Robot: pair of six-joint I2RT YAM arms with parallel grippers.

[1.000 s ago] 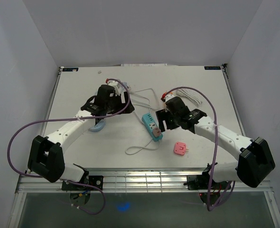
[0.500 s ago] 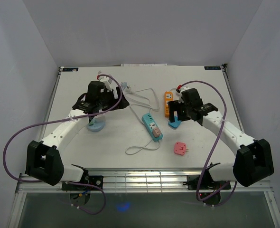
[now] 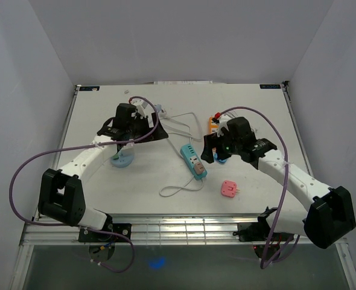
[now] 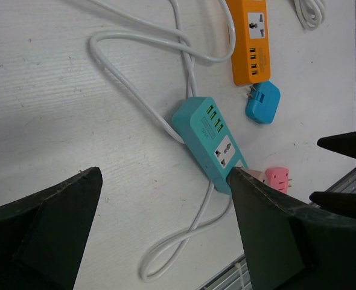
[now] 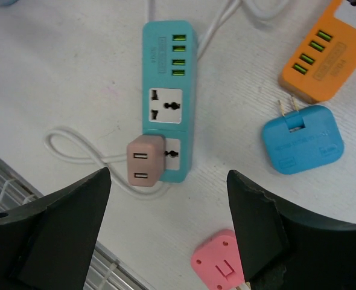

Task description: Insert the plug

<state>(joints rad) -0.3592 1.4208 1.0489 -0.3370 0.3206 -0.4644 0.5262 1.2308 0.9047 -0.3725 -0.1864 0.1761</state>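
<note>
teal power strip [image 3: 191, 157]: mid-table, lying diagonally
tan plug [image 3: 198, 168]: on the strip's near end
white cable [image 3: 179, 190]: loops on the table below the strip
pink plug [image 3: 228, 189]: loose, right of the strip, apart from it
orange strip [image 3: 212, 122]: partly hidden behind right gripper [image 3: 214, 152]
left gripper [image 3: 139, 130]: above pale blue item [image 3: 123, 160]

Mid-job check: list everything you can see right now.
teal strip: one, teal, table centre, white cord
tan adapter: one, tan, on teal strip's end socket
orange strip: one, orange, right of teal strip
blue adapter: one, blue, loose by orange strip's end
pink adapter: one, pink, loose near front edge
pale object: one, light blue, under left arm
table: one, white
left gripper: open, empty
right gripper: open, just right of teal strip
</note>
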